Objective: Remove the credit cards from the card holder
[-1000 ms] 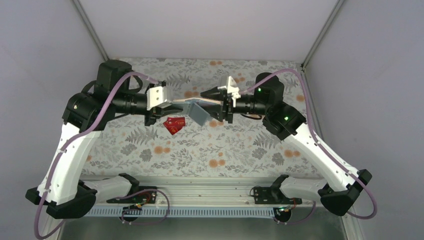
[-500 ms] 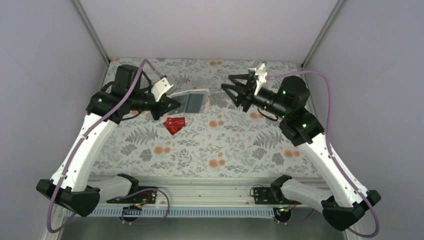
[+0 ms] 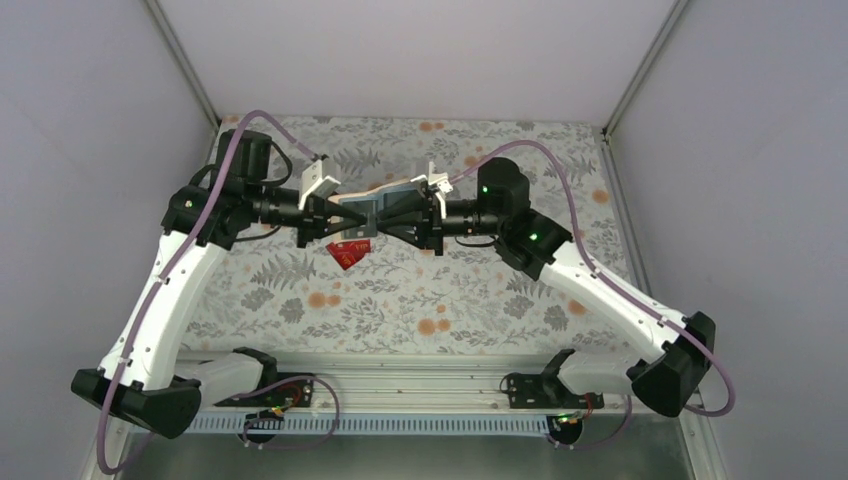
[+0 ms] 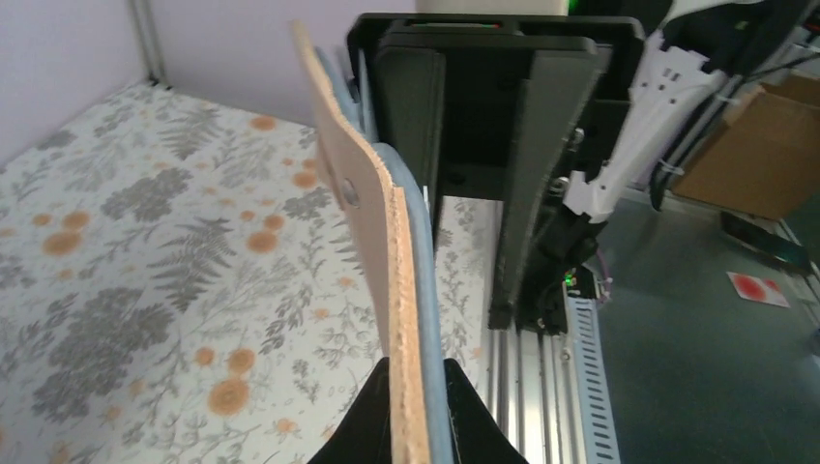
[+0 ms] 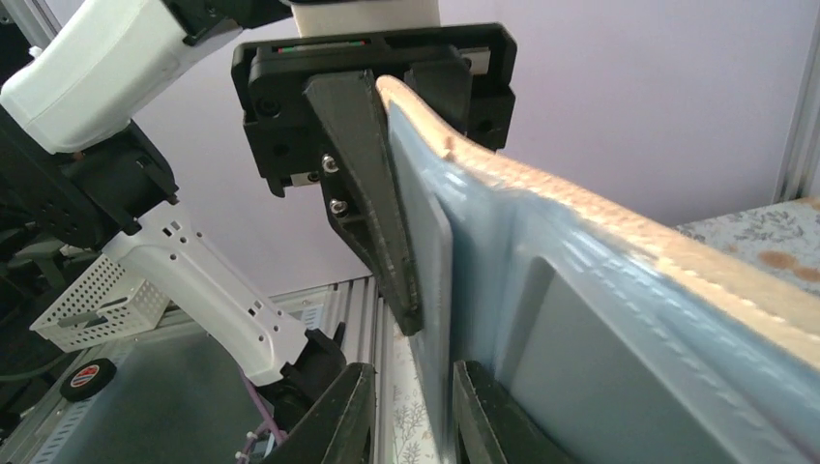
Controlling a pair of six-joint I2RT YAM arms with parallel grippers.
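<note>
Right now your left gripper [image 3: 337,213] is pinched on one end of the card holder [image 3: 372,192], held opened out above the table [image 3: 450,290], where red credit cards [image 3: 347,250] lie nearby (already out). Your right gripper [image 3: 393,215] straddles a thin blue-grey edge of the inner face; its fingers [image 5: 343,416] stand narrow, but I cannot tell whether they grip yet. Catch only the card, not the pocket lip, then draw straight along the slot against a firm left pinch.

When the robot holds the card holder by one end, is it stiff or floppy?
Probably bendy, not limp: the card holder curves along its tan edge beyond the left gripper pinching it. Likely light: that one pinch holds it above the table.
</note>
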